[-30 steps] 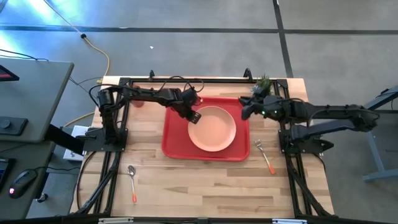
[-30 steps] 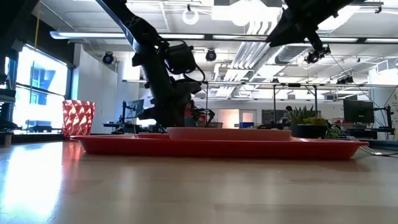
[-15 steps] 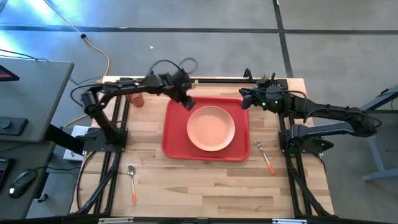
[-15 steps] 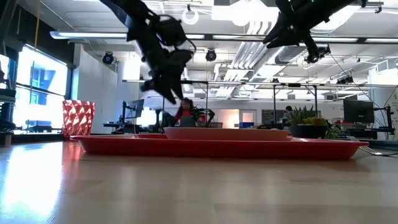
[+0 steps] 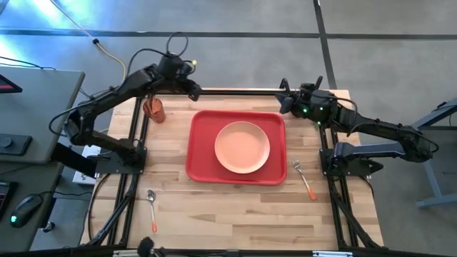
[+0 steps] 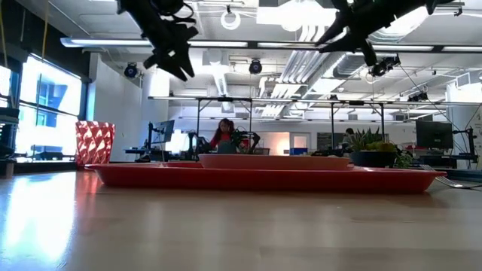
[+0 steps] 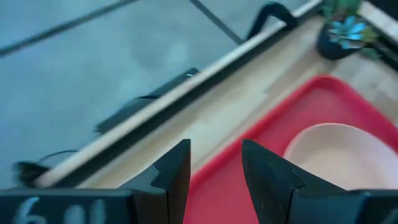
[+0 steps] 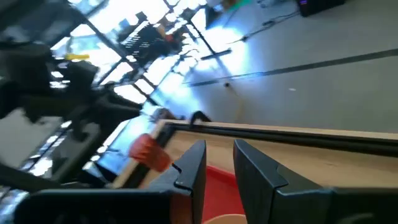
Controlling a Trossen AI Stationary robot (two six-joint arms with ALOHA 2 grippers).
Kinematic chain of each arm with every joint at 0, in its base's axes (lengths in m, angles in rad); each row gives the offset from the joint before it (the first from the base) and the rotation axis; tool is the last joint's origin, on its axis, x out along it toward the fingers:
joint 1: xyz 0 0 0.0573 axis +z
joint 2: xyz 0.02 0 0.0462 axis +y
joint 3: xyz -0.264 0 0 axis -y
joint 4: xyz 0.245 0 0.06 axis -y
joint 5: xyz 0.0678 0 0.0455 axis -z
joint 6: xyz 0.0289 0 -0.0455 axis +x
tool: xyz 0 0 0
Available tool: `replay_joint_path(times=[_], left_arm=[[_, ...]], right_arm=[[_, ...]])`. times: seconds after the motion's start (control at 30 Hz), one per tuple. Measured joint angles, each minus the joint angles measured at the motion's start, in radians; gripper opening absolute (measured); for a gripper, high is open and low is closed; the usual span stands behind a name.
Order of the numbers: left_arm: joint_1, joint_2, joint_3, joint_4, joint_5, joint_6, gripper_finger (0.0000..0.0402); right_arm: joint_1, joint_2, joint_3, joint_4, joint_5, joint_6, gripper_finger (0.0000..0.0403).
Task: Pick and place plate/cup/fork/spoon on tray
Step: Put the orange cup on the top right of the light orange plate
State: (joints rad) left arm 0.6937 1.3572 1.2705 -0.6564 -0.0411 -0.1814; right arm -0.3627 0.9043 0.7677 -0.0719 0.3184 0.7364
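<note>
The peach-orange plate (image 5: 243, 146) lies flat on the red tray (image 5: 203, 153) at the table's middle. The red-orange cup (image 5: 155, 109) stands on the table left of the tray's far end; it also shows in the right wrist view (image 8: 149, 152). The fork (image 5: 303, 177) lies on the table right of the tray, and the spoon (image 5: 151, 205) lies near the front left. My left gripper (image 5: 194, 91) is open and empty, raised high over the table's far edge. My right gripper (image 5: 284, 103) is nearly closed and empty, raised beyond the tray's far right corner.
A small green potted plant (image 7: 348, 31) stands at the table's far right corner, close under my right arm. Black frame rails (image 5: 136, 143) run along the table's left, right and far sides. Bare wood (image 5: 228, 214) lies between the tray and the near edge.
My left gripper has left the plate's left rim, risen high and gone toward the table's far left, past the tray's far edge. My right gripper has drawn back a little toward the far edge and risen. The plate stays flat on the tray.
</note>
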Motion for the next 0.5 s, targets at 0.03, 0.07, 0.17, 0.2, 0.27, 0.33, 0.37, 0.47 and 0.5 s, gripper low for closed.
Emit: replay_joint_path(times=[0.03, 0.07, 0.17, 0.2, 0.27, 0.33, 0.37, 0.47, 0.5], left_arm=[[0.010, -0.006, 0.000, -0.018, -0.009, 0.011, 0.0134], [0.021, -0.011, 0.000, -0.043, -0.017, 0.021, 0.0134], [0.053, -0.015, 0.000, -0.117, -0.031, 0.048, 0.0134], [0.066, -0.014, 0.000, -0.142, -0.031, 0.059, 0.0134], [0.097, -0.001, 0.000, -0.190, -0.031, 0.094, 0.0133], [0.137, 0.019, -0.001, -0.219, -0.031, 0.111, 0.0133], [0.159, 0.027, -0.001, -0.229, -0.031, 0.113, 0.0133], [0.214, 0.041, -0.001, -0.244, -0.017, 0.087, 0.0133], [0.228, 0.041, -0.001, -0.253, -0.016, 0.078, 0.0133]], right_arm=[[0.000, 0.000, 0.000, 0.013, -0.015, 0.000, 0.0071], [0.000, 0.000, 0.000, 0.023, -0.026, 0.000, 0.0071], [0.002, 0.000, 0.000, 0.036, -0.044, 0.016, 0.0071], [0.004, 0.000, 0.000, 0.037, -0.044, 0.022, 0.0071], [0.007, 0.000, 0.000, 0.037, -0.044, 0.026, 0.0071], [0.011, 0.000, 0.000, 0.038, -0.043, 0.026, 0.0071], [0.013, 0.000, 0.000, 0.038, -0.043, 0.027, 0.0071], [0.020, 0.000, 0.000, 0.039, -0.043, 0.027, 0.0071], [0.024, 0.000, 0.000, 0.039, -0.043, 0.027, 0.0071]])
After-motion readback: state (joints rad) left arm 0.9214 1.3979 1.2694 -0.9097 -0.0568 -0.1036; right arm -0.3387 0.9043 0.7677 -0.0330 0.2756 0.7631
